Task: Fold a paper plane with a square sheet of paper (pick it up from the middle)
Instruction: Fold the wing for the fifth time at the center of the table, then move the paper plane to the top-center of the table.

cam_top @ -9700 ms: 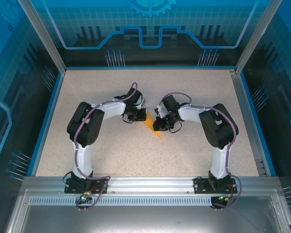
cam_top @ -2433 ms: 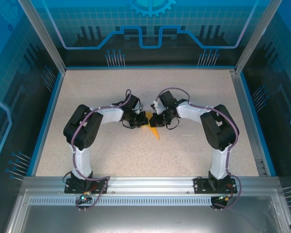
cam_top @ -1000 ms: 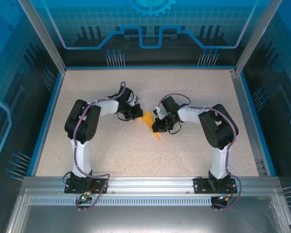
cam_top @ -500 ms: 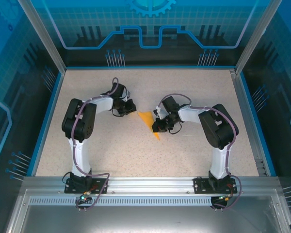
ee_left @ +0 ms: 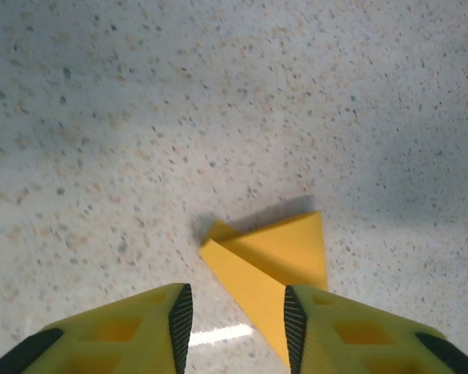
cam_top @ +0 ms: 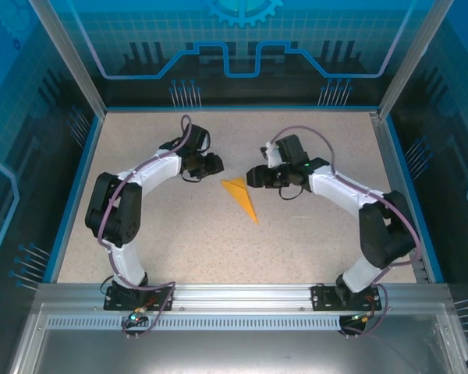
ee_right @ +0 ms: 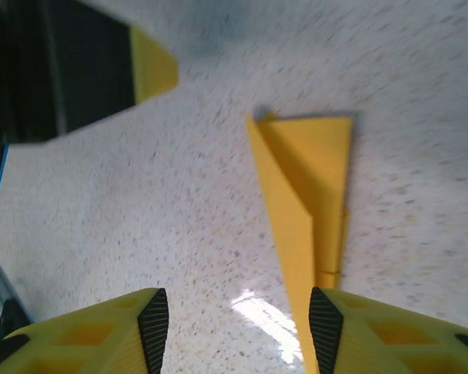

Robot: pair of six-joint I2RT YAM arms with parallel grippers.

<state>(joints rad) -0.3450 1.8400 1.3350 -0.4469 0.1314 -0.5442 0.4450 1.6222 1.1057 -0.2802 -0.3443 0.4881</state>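
The square sheet of paper lies folded into a narrow orange paper plane [cam_top: 240,196] flat on the speckled table, its sharp tip toward the near right. My left gripper [cam_top: 216,164] hovers up and left of it, open, with nothing held. My right gripper [cam_top: 253,178] hovers just right of the wide tail, open and empty too. In the left wrist view the plane [ee_left: 285,253] lies on the table beyond the yellow fingers of the gripper [ee_left: 236,300]. In the right wrist view the plane [ee_right: 316,179] runs past the right finger [ee_right: 351,327], with the gripper [ee_right: 238,315] above bare table.
The speckled table [cam_top: 179,241] has a blue rim and glass walls on three sides. The arm bases sit on the metal rail [cam_top: 242,300] at the near edge. A yellow fingertip of the left gripper [ee_right: 152,70] shows in the right wrist view.
Both grippers have gone from shut to open and pulled away from the plane, the left toward the back left, the right up and back. The plane now lies free.
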